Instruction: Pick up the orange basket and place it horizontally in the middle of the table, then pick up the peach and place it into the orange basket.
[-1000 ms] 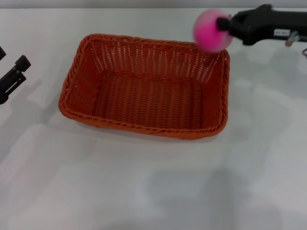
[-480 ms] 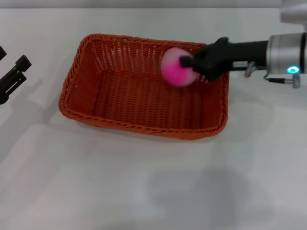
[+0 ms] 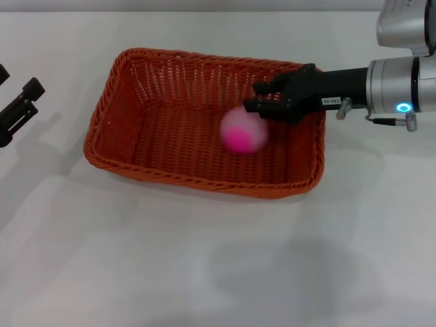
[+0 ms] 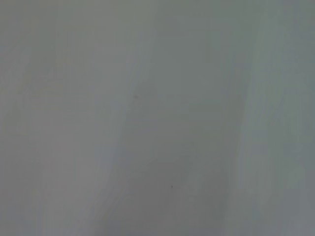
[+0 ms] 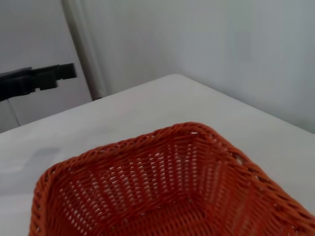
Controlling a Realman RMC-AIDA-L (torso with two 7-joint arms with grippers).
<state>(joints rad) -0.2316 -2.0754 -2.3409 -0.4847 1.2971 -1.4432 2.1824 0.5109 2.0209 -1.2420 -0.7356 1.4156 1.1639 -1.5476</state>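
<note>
One orange basket point(image 3: 204, 122), long axis left-right.

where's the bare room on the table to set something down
The table is bare along its near side, in front of the orange basket. Crowded: the basket's right end, where the right gripper hangs over the peach. The left gripper sits at the left edge.

The orange basket point(image 3: 204, 122) is rectangular woven wicker with a braided rim, slatted sloping sides and rounded corners. It sits upright on the white surface point(image 3: 204, 266), long side running left to right, open top up. The peach point(image 3: 243, 132), a small round magenta-pink ball with paler fuzzy edges, is blurred inside the basket's right half, over the woven floor.
</note>
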